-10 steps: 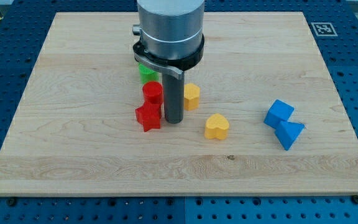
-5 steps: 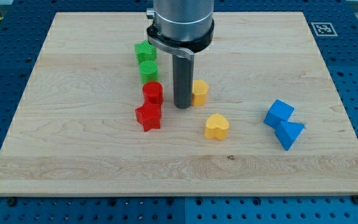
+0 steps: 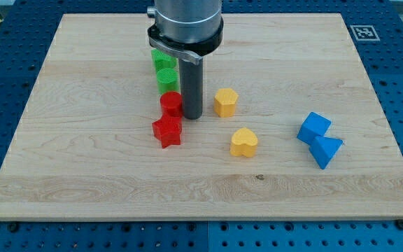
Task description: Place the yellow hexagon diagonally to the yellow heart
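My tip (image 3: 192, 116) rests on the wooden surface (image 3: 82, 161), just to the view's right of the red cylinder (image 3: 171, 103) and so close that the two look to be touching, though I cannot tell for certain; there is no gripper on this arm, only the straight dark rod, which has hold of nothing. The yellow hexagon (image 3: 224, 102) lies a little to the view's right of my tip, apart from it with bare wood between them; the yellow heart (image 3: 243, 142) lies below the hexagon and slightly to the view's right, near it but not touching. A red star-shaped block (image 3: 167, 131) sits just below the red cylinder, close against it; above the cylinder stand two green blocks in a line toward the view's top, the nearer green block (image 3: 166, 78) just beside my rod and the farther green block (image 3: 161, 59) partly hidden behind the arm's grey body; their shapes cannot be made out clearly. Well apart, at the view's right, a blue cube-like block (image 3: 314, 127) touches a blue triangular block (image 3: 325, 150) just below it; both are far from my tip and from the yellow pair.
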Motion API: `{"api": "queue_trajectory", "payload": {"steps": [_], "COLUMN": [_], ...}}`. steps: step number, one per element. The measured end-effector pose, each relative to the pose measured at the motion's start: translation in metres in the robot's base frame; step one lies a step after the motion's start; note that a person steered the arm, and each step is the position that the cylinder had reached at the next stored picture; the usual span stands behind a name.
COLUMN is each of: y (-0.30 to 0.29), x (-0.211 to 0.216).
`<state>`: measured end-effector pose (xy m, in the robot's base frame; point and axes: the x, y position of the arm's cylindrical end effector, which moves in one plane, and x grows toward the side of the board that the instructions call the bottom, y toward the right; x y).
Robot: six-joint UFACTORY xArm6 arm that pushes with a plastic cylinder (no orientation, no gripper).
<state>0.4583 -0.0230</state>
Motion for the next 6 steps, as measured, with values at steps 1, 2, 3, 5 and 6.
{"api": "queue_trajectory", "payload": {"steps": [1,2,3,5,6], "y": [-0.01,-0.016,-0.008,0.057,0.097], "x": [-0.001,-0.002,-0.002,-0.007,-0.007]}}
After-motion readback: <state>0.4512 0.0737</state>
